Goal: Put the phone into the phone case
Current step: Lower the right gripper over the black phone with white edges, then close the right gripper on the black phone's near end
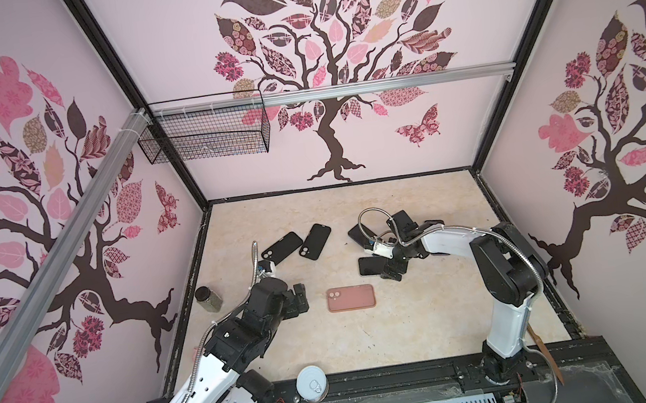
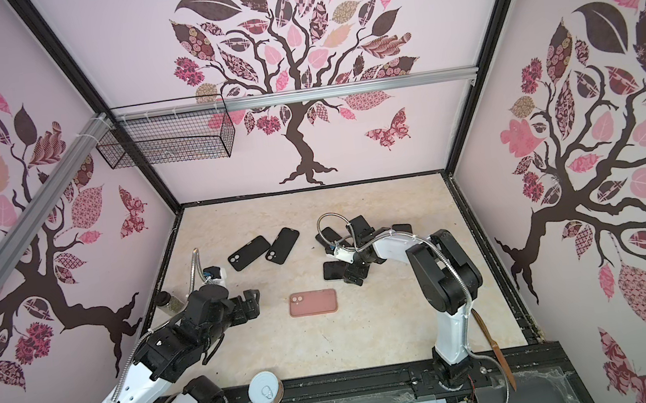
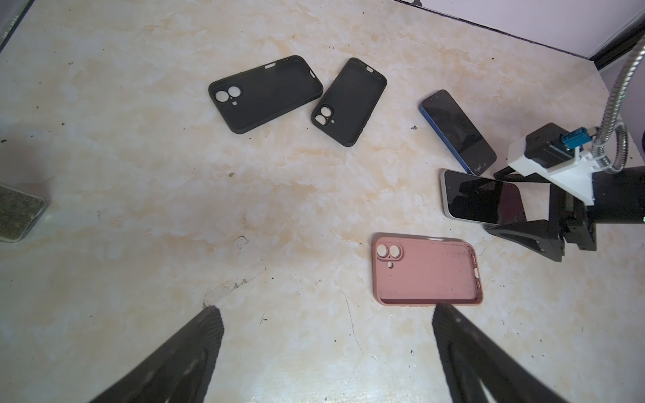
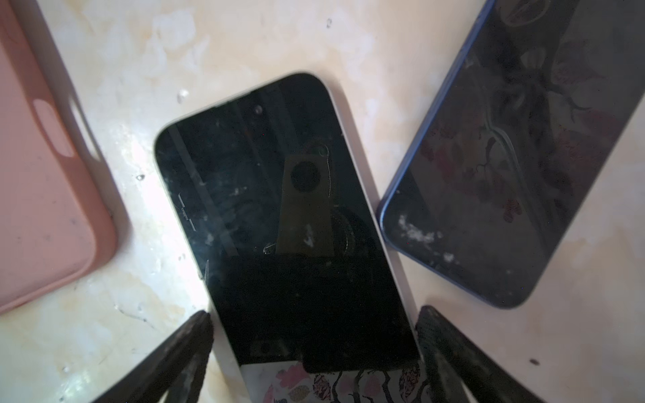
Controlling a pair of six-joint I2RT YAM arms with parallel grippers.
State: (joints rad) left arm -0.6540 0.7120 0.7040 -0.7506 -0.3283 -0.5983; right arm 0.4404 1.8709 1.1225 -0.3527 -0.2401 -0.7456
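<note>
The pink phone case (image 1: 351, 298) (image 2: 313, 303) lies open side up in the middle of the table, also seen in the left wrist view (image 3: 427, 272) and at the edge of the right wrist view (image 4: 35, 209). A white-edged phone (image 1: 371, 265) (image 3: 478, 200) (image 4: 279, 209) lies screen up just behind the case. My right gripper (image 1: 390, 271) (image 4: 314, 314) is open and down over this phone, one finger close to each long edge. My left gripper (image 1: 301, 297) (image 3: 326, 310) hangs open and empty left of the case.
Two black cases (image 1: 281, 247) (image 1: 315, 241) lie at the back left. A blue phone (image 3: 457, 132) (image 4: 506, 174) lies beside the white-edged one. A spice jar (image 1: 208, 298) stands at the left edge, a tin can (image 1: 312, 383) at the front, a wire basket (image 1: 204, 133) on the back wall.
</note>
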